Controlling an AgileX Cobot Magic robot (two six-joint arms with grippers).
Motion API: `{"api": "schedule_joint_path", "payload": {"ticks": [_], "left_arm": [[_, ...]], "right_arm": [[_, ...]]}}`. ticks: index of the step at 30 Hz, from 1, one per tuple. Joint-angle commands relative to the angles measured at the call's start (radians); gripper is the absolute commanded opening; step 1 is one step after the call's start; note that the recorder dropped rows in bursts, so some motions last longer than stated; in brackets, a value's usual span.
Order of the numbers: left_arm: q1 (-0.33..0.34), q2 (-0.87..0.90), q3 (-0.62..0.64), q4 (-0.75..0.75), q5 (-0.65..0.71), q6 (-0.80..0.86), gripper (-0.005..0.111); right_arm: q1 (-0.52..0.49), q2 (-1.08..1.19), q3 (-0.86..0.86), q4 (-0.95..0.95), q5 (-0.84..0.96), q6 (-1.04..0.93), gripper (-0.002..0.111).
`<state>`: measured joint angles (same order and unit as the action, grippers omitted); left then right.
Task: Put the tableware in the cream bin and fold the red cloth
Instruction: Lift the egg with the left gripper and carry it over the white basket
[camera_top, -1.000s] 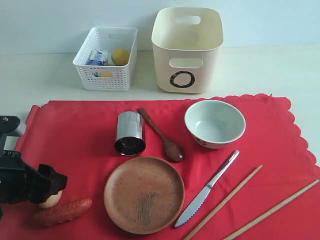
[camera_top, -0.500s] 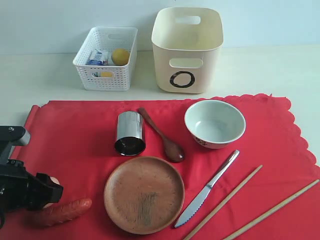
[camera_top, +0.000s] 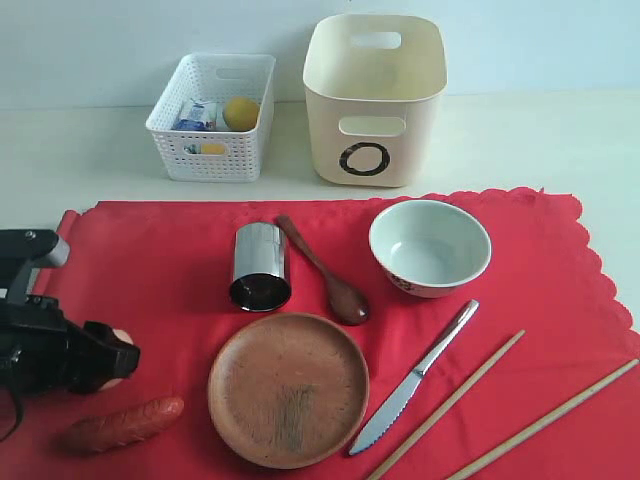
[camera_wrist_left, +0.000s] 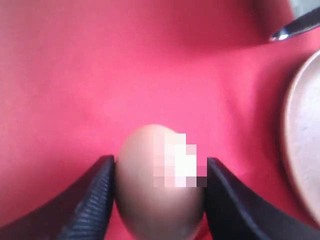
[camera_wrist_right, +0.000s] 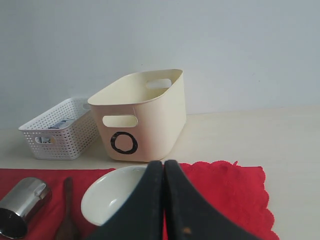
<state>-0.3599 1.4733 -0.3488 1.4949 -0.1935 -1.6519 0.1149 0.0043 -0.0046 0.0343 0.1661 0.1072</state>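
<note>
Tableware is all out on the red cloth (camera_top: 150, 270), none in the cream bin (camera_top: 375, 100) yet. Steel cup (camera_top: 261, 266) lies on its side, mouth toward the near edge. Wooden spoon (camera_top: 325, 272) is just beside it, spoon end near the rim of the brown plate (camera_top: 288, 388). Grey-green bowl (camera_top: 430, 247) sits upright in front of the bin. Serrated knife (camera_top: 414, 378) lies btwn the plate and the two chopsticks (camera_top: 447, 405), which run off the near edge of the view. Bin stands on the bare counter (camera_top: 80, 150) beyond the cloth. White lattice basket (camera_top: 213, 115) is beside it w/ a lemon (camera_top: 241, 112) and milk carton (camera_top: 197, 115) inside.

Handling, my guess:
- **Cup:** light, stiff, slick, will roll as it lies. Pinch across the wall at the mouth.
- **Bowl & plate:** rigid, prob. breakable. Take each by the rim.
- **Knife, spoon:** grip mid-handle.
- **Chopsticks:** thin, light, apt to roll. Take one at a time near mid-length.
- **Cloth:** soft, limp, bunches if dragged. Take by a corner or the scalloped edge, only once all is off it.

Left fingers (camera_wrist_left: 95, 200) are clamped on an egg (camera_wrist_left: 150, 200), one ribbed pad each side, at the cloth's left end. Can't tell if the egg is clear of the cloth. Sausage (camera_top: 122, 424) lies near them. Egg is fragile, so a light squeeze only. Right fingers (camera_wrist_right: 150, 200) are pressed together, holding nothing, facing bowl and bin. They don't show in the exterior view.
</note>
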Motion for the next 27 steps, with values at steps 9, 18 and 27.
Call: {"api": "schedule_joint_path", "payload": {"ticks": [9,18,27], "left_arm": [[0.001,-0.003,-0.269,-0.041,-0.181,-0.002,0.000],[0.001,0.002,-0.478,-0.041,-0.149,0.146,0.000],[0.001,0.052,-0.638,-0.044,0.107,0.186,0.000]], "right_arm": [[0.001,-0.004,0.005,-0.006,-0.010,-0.002,0.000],[0.001,-0.004,0.005,-0.006,-0.010,-0.002,0.000],[0.001,-0.004,0.005,-0.006,-0.010,-0.002,0.000]]}}
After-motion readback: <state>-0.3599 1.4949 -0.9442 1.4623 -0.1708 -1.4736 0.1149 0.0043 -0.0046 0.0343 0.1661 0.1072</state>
